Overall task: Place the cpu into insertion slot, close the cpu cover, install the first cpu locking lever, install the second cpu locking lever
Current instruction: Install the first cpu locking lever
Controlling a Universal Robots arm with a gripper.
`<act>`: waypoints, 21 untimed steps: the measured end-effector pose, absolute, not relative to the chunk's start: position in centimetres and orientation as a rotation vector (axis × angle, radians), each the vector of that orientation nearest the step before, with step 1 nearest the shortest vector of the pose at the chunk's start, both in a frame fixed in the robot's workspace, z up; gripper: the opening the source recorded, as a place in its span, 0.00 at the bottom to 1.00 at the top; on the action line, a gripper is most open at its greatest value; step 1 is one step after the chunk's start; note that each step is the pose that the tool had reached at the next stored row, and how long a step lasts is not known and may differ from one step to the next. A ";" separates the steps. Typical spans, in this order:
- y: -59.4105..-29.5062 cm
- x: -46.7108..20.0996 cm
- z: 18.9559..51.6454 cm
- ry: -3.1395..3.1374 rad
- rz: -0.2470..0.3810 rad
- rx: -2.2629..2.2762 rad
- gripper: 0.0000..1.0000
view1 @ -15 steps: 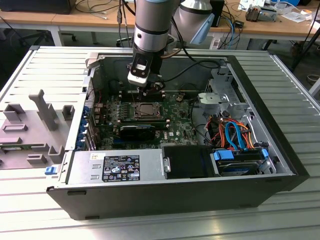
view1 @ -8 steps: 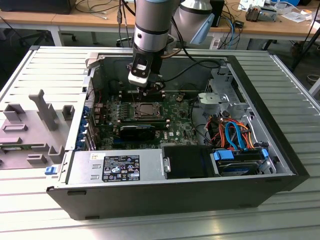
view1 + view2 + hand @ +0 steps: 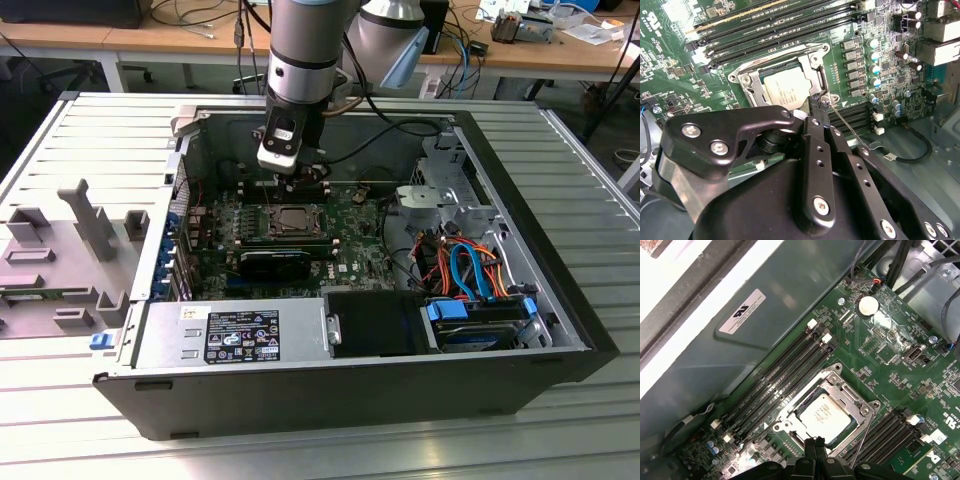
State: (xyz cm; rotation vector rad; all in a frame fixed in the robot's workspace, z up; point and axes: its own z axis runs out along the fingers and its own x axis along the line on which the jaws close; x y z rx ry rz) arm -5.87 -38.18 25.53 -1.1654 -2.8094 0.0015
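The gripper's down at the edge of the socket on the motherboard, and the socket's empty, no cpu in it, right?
Not empty. In the first wrist view the cpu lies in the insertion slot, its silvery top showing through the cpu cover window. The gripper is at the slot's edge on the motherboard, as you said.

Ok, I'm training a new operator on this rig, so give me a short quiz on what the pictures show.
1. True or false: the flat silvery-grey square cpu lies inside the metal-rimmed square insertion slot.
2. The black gripper is nearest to: A the round silver coin cell; B the slot's edge; C the grey power supply box.
3. Fill in: the circuit board around the slot is ___.
Key: 1 true; 2 B; 3 green.
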 end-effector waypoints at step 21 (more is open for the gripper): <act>-38.2 -5.9 25.5 -2.829 0.004 -1.116 0.11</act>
